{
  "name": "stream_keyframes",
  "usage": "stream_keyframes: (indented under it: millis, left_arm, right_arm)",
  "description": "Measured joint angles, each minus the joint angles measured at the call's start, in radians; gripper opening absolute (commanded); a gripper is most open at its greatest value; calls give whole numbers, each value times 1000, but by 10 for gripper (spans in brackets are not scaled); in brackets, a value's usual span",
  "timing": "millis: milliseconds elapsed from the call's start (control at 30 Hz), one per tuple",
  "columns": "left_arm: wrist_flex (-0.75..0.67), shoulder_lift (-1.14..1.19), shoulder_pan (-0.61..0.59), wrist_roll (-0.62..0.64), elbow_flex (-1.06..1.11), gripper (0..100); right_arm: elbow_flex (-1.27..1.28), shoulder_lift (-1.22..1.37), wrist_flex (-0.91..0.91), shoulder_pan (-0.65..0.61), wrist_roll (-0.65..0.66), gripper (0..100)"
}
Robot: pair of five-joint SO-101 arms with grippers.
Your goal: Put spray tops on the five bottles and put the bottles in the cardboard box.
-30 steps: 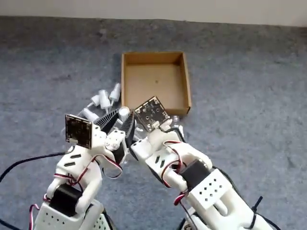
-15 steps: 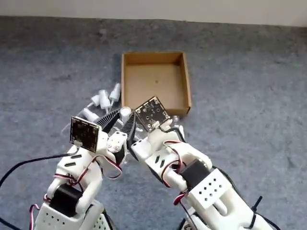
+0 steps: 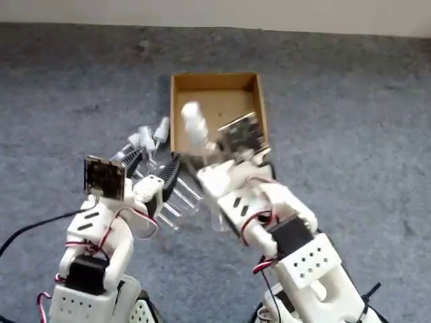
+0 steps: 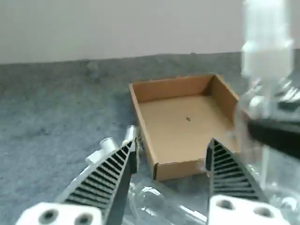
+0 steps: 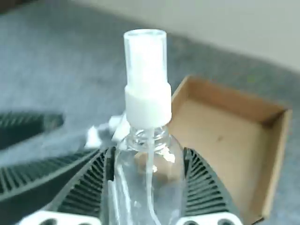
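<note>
A clear bottle (image 3: 196,132) (image 5: 148,164) with a white spray top (image 5: 146,82) stands upright in my right gripper (image 3: 209,152) (image 5: 148,187), which is shut on its body. It hangs at the near left corner of the open cardboard box (image 3: 176,101) (image 5: 234,136), which holds nothing. My left gripper (image 3: 152,167) (image 4: 168,161) is open with nothing between its fingers, just left of the held bottle (image 4: 265,70). Loose spray tops (image 3: 145,138) (image 4: 108,145) lie left of the box (image 4: 187,123). Other clear bottles (image 3: 179,199) (image 4: 154,206) lie on the carpet under the grippers.
The grey carpet (image 3: 350,121) spreads wide to the right of and behind the box. A pale wall (image 3: 269,12) runs along the far edge. The two arms stand close together in front of the box.
My right gripper has lifted the capped bottle up and away, toward the box. My left gripper has let go of the spray top, opened and drawn back to the left.
</note>
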Motion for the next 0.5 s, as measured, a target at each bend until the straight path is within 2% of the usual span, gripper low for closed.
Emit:
stream_keyframes:
  millis: [133,267,400,500]
  left_arm:
    - [3,0,-9,-9,0,213]
    - [37,0,-5,-52,0,217]
    - [94,0,109,-149,-9,233]
    - [103,0,184,-169,-12,268]
  right_arm:
    - [-57,0,-54,100,0,4]
    - [-133,74,-64,124,-3,4]
    - [-241,241,-64,109,-3,4]
    - [-322,364,-64,69,-18,3]
